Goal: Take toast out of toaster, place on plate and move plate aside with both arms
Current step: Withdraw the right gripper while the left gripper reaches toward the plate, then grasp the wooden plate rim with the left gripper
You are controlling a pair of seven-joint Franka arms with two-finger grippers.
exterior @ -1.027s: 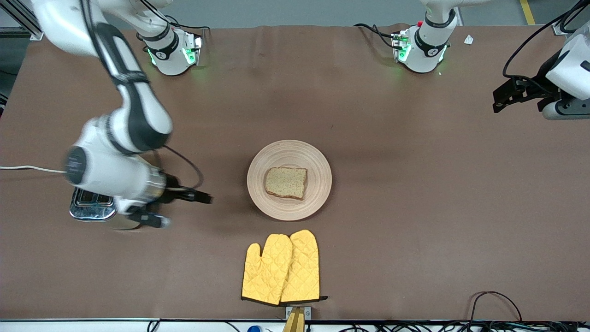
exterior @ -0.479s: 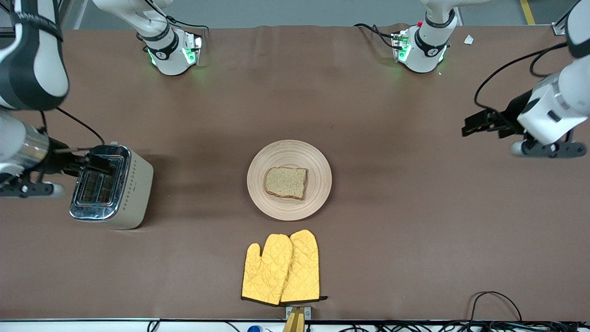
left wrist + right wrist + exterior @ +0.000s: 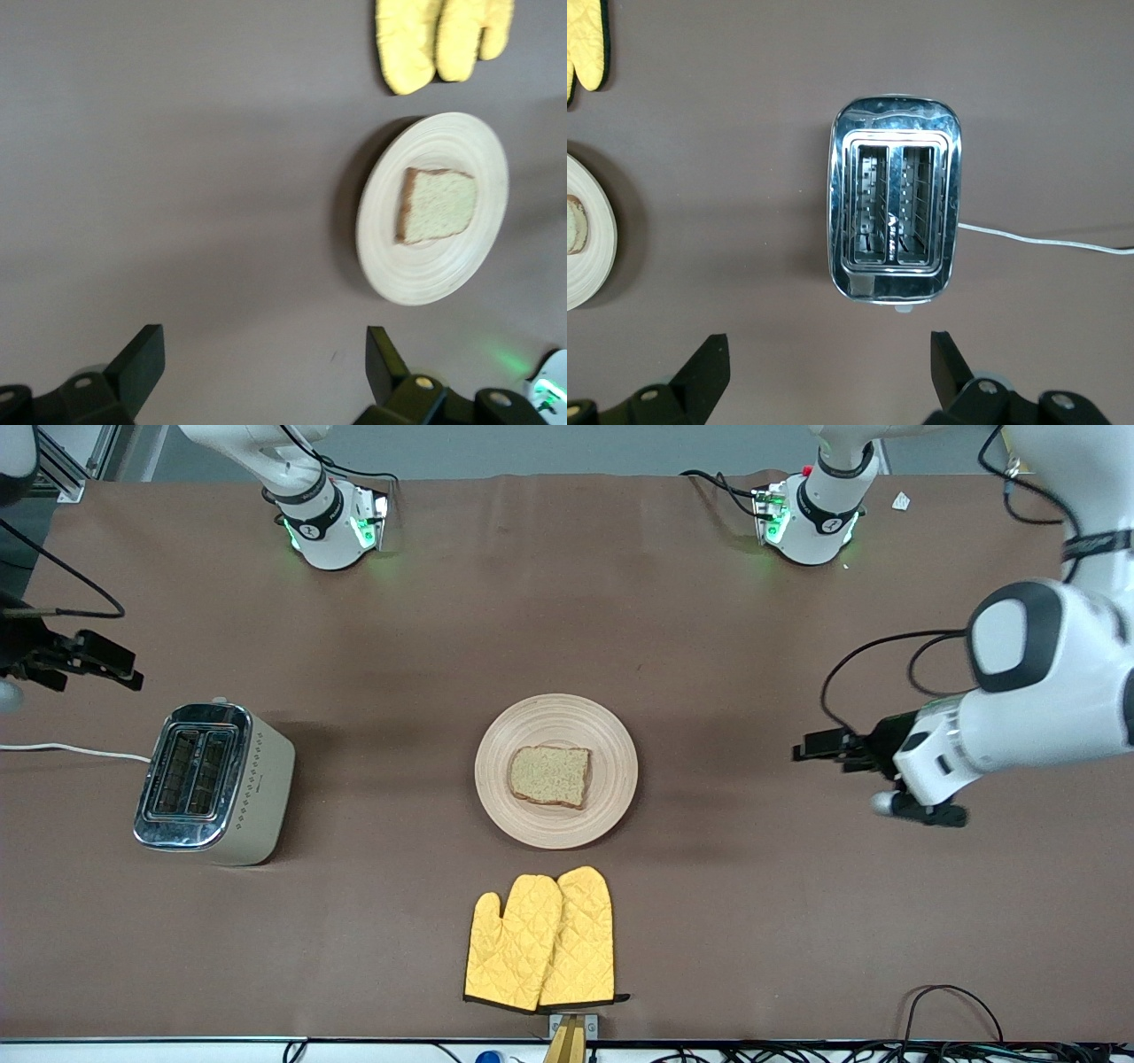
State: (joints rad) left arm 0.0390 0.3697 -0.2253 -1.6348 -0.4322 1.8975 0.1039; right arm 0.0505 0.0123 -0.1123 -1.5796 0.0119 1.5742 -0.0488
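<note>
Looking at it now, the toast (image 3: 549, 776) already lies flat on the plate (image 3: 505, 726) in the middle of the table, and the toaster (image 3: 213, 784) sits empty toward the right arm's end, both slots bare in the right wrist view. So what's left, I'd say, is shifting the plate with both arms.

The key relation: the plate sits between the two grippers, but not equally close. The left gripper (image 3: 819, 748) hovers over bare table toward the left arm's end, about level with the plate and pointing at it, fingers spread wide and holding nothing. The right gripper (image 3: 111, 669) hangs over the table edge near the toaster, also spread wide and empty, well apart from the plate. The left one is clearly nearer. The plate is round, so there's no long axis to fuss over; each gripper just needs a rim edge on its own side.

Worth watching: the yellow oven mitts (image 3: 542, 941) lie just beside the plate, nearer the front camera, so sliding that way looks blocked. The toaster and its white cord (image 3: 71, 749) sit close to the right arm's path.
</note>
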